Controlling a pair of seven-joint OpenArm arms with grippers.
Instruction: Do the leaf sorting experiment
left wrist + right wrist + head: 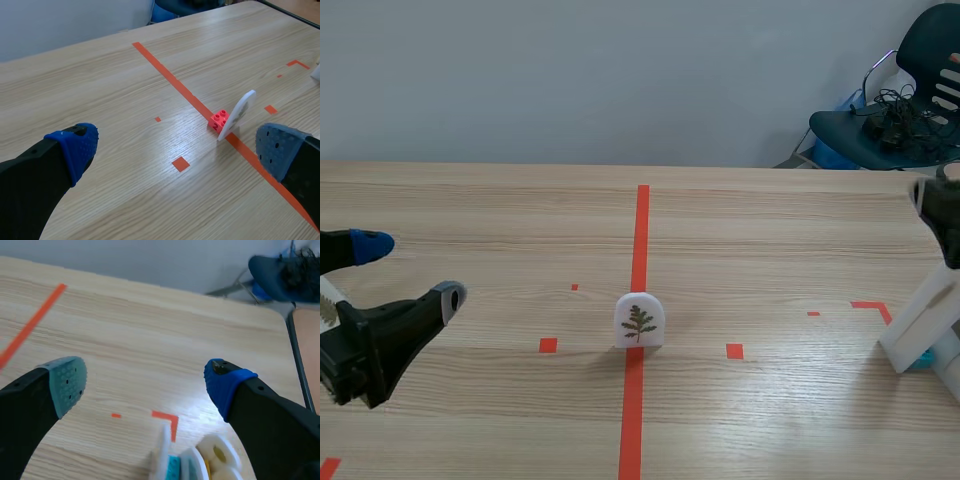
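A white arch-shaped card with a dark green leaf picture [639,321] stands upright on the orange centre line in the scene view. The left wrist view shows the same leaf card [238,114] edge-on, propped on a small red brick [219,120], ahead and to the right of my left gripper [180,150]. That left gripper [408,272] is open at the table's left with nothing between its fingers. My right gripper [145,380] is open above the table's right end, holding nothing. Under it lie white pieces with blue and yellow parts [192,462].
A white upright holder [920,318] with a blue base stands at the table's right edge. A dark chair [890,110] with tangled cables stands behind the table's far right corner. A grey wall closes the back.
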